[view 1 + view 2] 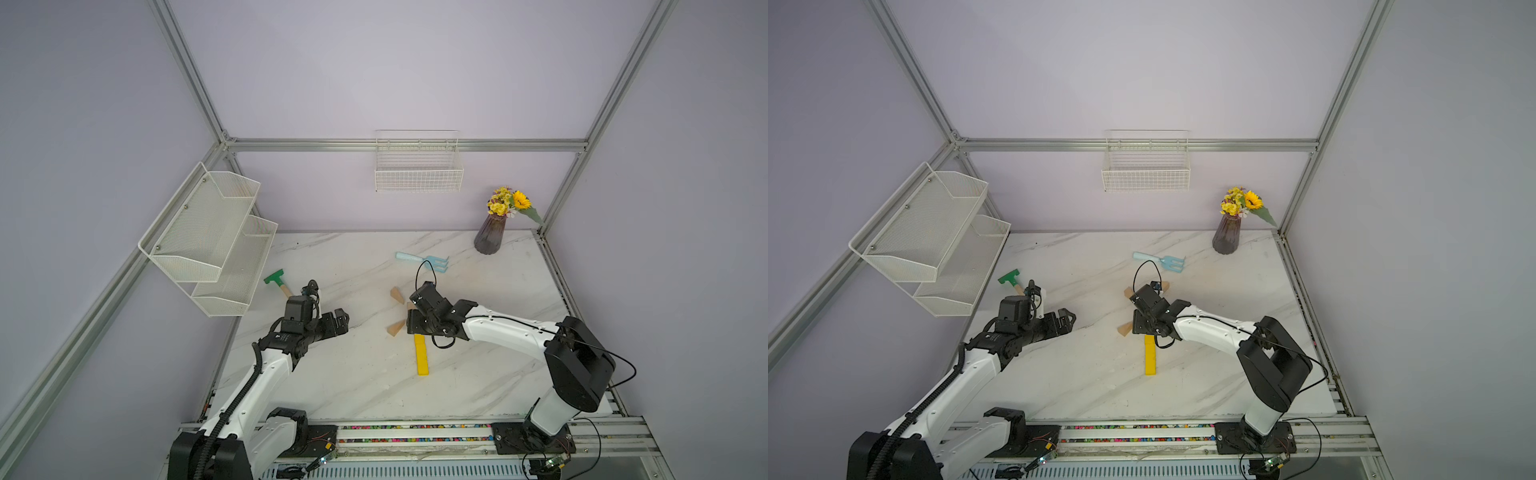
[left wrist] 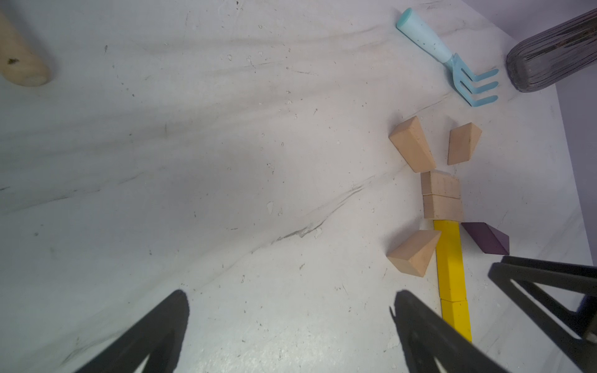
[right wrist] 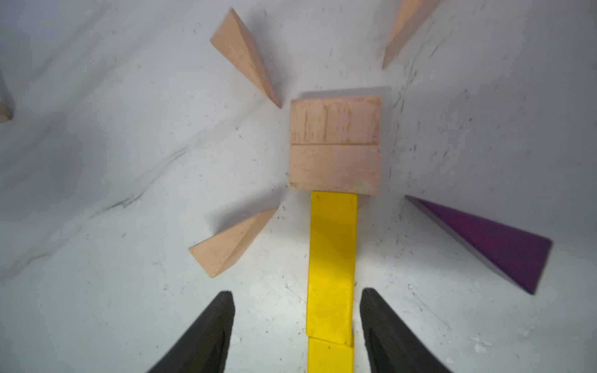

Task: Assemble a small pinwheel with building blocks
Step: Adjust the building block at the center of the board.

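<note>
Pinwheel [image 3: 334, 129] lies flat at mid-tabletop [image 1: 353, 382], its pieces laid out on the white marble. Nearest the robot runs the yellow stem [image 3: 332, 252], two bars end to end, its far end touching the hub [image 3: 334, 166]. The right hand [image 3: 295, 292] hovers over the stem, its fingers parted to either side of the bar with bare marble showing in the gaps, holding nothing. The hub is two tan rectangular blocks pressed side by side into a square. Four wedges aim their tips at its corners, each just short of touching: the near-left tan wedge [image 3: 232, 243], the purple wedge [image 3: 491, 242] at near right, the far-left tan wedge [image 3: 244, 53] and the far-right tan wedge [image 3: 405, 30]. Off to the left, well apart from the figure, the left hand [image 1: 341, 319] hovers with fingers spread wide and empty. A green-headed toy hammer [image 1: 275, 278] lies just behind that arm. Beyond the pinwheel rests a light-blue toy rake [image 1: 424, 261], and a dark vase [image 1: 490, 237] of yellow flowers stands in the far right corner.
</note>
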Controlling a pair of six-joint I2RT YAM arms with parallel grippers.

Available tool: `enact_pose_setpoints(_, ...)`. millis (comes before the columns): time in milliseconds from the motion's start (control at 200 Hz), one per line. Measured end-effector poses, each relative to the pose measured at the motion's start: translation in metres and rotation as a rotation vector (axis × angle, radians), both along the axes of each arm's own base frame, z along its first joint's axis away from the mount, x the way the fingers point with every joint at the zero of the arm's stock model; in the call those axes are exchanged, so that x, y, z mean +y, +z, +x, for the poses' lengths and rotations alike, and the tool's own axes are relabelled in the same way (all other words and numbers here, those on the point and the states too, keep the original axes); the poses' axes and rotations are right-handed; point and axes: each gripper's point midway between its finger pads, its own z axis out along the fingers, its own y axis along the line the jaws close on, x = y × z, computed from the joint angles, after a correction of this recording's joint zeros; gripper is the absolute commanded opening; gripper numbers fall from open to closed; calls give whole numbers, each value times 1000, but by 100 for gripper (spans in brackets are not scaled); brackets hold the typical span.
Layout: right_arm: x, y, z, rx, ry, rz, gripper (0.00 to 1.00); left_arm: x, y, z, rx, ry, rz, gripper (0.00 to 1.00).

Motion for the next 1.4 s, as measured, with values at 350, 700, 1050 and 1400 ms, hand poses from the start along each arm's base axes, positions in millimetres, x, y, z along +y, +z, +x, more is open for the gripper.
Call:
enact_pose_setpoints(350,-22,8,31,-20,-38,-61,68,0,0,0,0,0,-1,100)
enact_pose_setpoints(700,-29,-33,4,79,-12,-110,70,-1,2,0,-5,-3,-7,100)
enact_pose_setpoints(1050,-20,-63,-10,140,13,-103,68,-2,-2,-1,-1,-1,-15,100)
enact_pose_setpoints(1400,-13,-69,-5,137,3,-75,60,-2,-4,-1,5,-1,-15,100)
